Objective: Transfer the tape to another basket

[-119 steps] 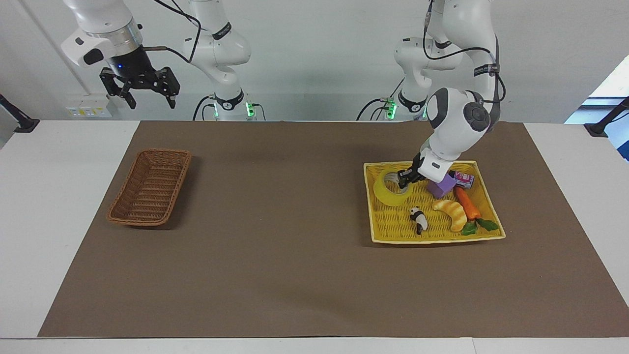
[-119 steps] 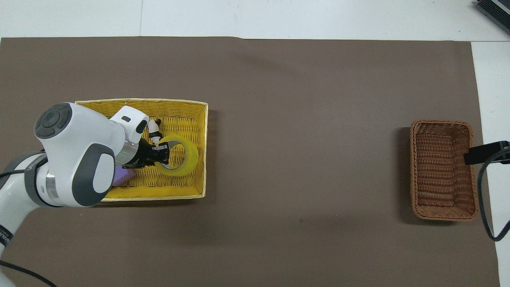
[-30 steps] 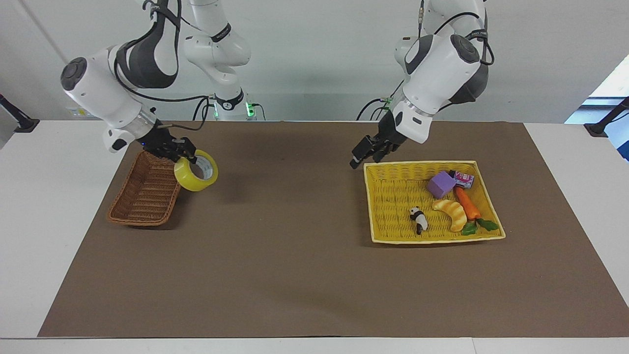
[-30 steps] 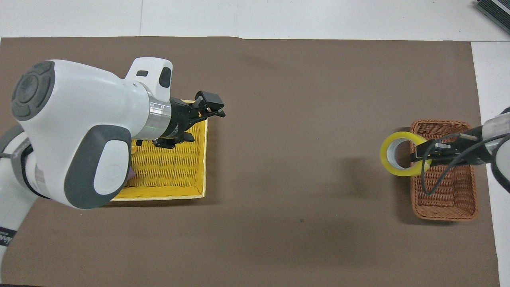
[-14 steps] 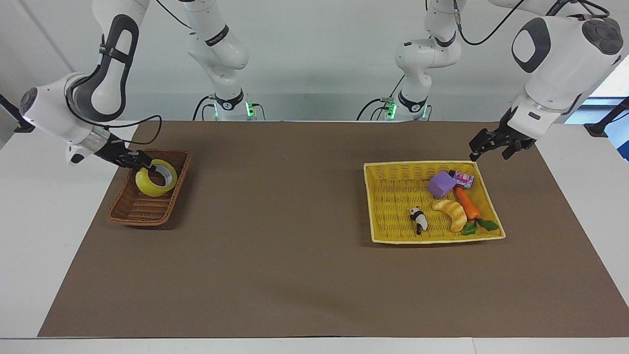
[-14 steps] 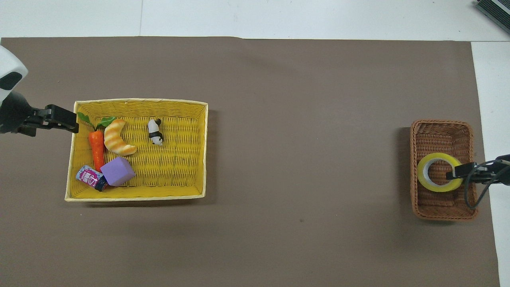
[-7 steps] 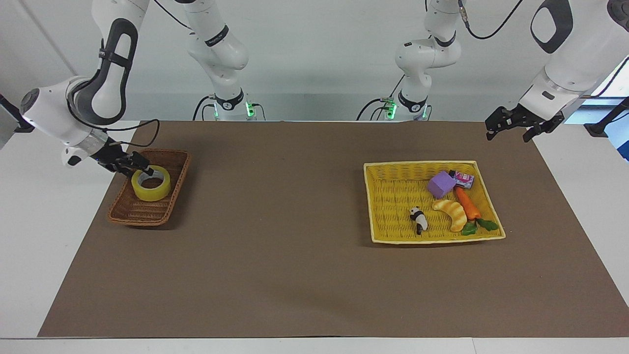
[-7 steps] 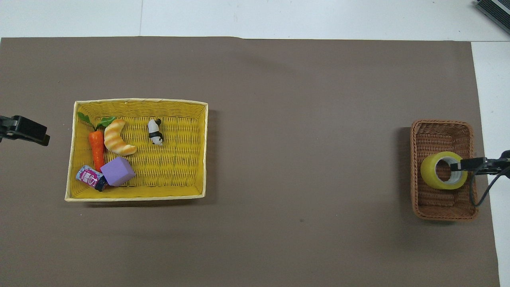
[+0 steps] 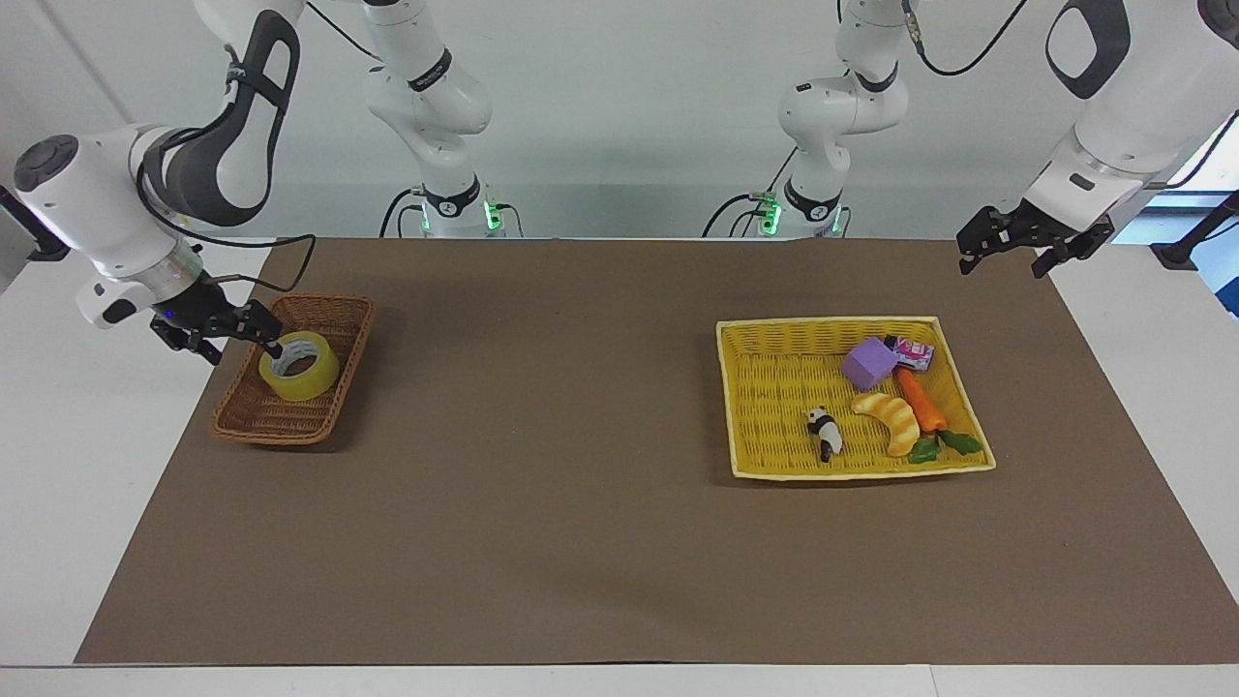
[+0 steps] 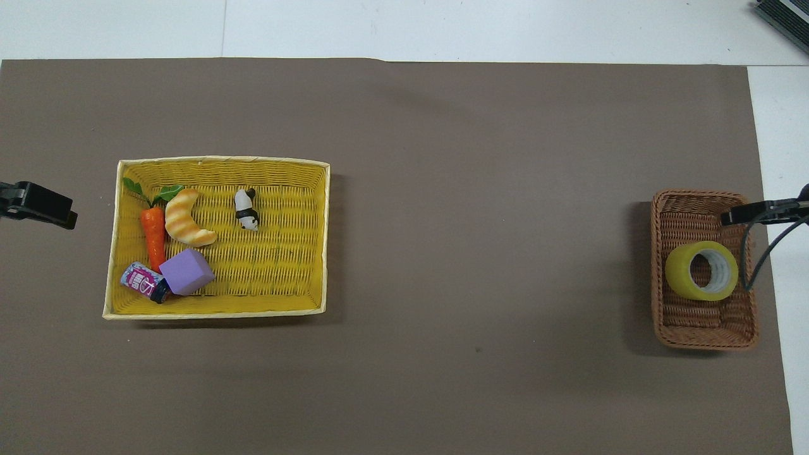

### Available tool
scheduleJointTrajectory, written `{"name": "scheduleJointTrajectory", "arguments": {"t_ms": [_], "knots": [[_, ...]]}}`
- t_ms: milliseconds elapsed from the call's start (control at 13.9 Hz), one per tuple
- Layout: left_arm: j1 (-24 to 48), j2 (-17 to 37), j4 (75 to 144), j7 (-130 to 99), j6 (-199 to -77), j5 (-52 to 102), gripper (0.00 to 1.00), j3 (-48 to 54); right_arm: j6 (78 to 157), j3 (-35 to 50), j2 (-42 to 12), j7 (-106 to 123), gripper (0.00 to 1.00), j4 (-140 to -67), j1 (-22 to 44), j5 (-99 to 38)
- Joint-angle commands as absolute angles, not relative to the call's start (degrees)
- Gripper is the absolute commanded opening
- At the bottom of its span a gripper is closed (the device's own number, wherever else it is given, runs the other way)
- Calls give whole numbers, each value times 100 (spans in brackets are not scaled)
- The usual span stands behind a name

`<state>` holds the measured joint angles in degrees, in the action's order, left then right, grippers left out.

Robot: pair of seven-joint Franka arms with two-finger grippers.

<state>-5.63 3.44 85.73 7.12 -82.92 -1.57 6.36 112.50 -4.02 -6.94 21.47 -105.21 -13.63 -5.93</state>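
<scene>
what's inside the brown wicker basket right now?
Only the tape, lying in the brown basket with its core hole facing up. The woven floor shows around it and through the hole; the weave directly under the roll is covered. The right gripper is open just above the basket's rim.

This looks like a robot lab, a room made for testing robots. Two big white robot arms [image 9: 174, 174] with black joints and hanging black cables stand at one end of a wide white table [image 9: 58, 465]. Little green lights [image 9: 496, 215] glow at the bottom of the arms. A flat brown mat [image 9: 581, 503] covers most of the table. The wall is plain and white. A yellow woven tray [image 9: 765, 465] holds toys: a small panda figure [image 9: 824, 432], a pretend orange carrot [image 9: 920, 399] and a purple foam block [image 9: 868, 363]. These are practice things, not home things.
</scene>
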Motion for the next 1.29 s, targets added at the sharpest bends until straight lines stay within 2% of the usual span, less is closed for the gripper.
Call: {"name": "scheduleJointTrajectory", "arguments": {"t_ms": [0, 431, 574, 933, 1220], "knots": [[-598, 299, 8525, 773, -8191, -229, 100, 659, 10943, -404, -353, 1436, 100, -10477, -986, -204], [-598, 299, 8525, 773, -8191, -229, 100, 659, 10152, -352, 263, -472, 100, -10450, 104, 237], [-598, 299, 8525, 773, -8200, -229, 100, 659, 9689, -334, 378, -633, 100, -10153, 202, 229], [-598, 299, 8534, 773, -8191, -229, 100, 659, 8168, -316, 334, -615, 100, -8774, 193, 185], [-598, 299, 8525, 773, -8191, -229, 100, 659, 8024, -220, 457, -545, 100, -8885, 202, 105]]}}
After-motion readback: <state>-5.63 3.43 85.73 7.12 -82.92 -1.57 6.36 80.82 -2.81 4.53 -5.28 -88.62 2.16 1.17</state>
